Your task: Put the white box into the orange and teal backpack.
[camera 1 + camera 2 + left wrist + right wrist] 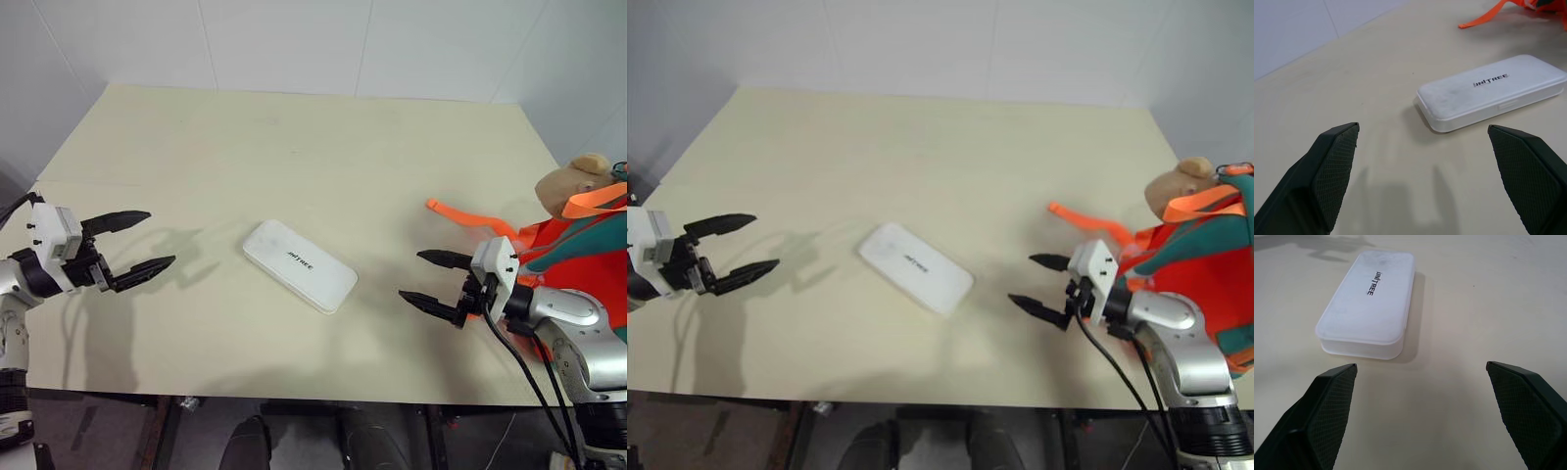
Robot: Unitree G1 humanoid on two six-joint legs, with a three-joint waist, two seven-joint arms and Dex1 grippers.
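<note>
White box [300,265] lies flat on the pale table [294,147], lettered face up, set on a diagonal; it sits between the two grippers, apart from both, nothing touching it.

Left gripper [135,245]: fingers spread wide, holding nothing, hovering above the tabletop; tips point toward the box, which lies ahead of them with bare table between; arm comes in from the table's left edge, gripper roughly level.

Right gripper [436,280]: fingers likewise wide apart, empty, clear of the surface; tips aimed at the box's nearer end, a gap of bare table in front of them; forearm reaches in from the right front corner, black cables trailing along it.

Orange and teal backpack [588,255] stands just behind the right gripper's wrist, at the table's right edge; tan plush toy [573,181] at its top; one orange strap [470,217] trails out across the table, beyond and beside the right gripper, not under it; whether the backpack's opening is unzipped cannot be told.

Nothing stands between either gripper and the box.
</note>
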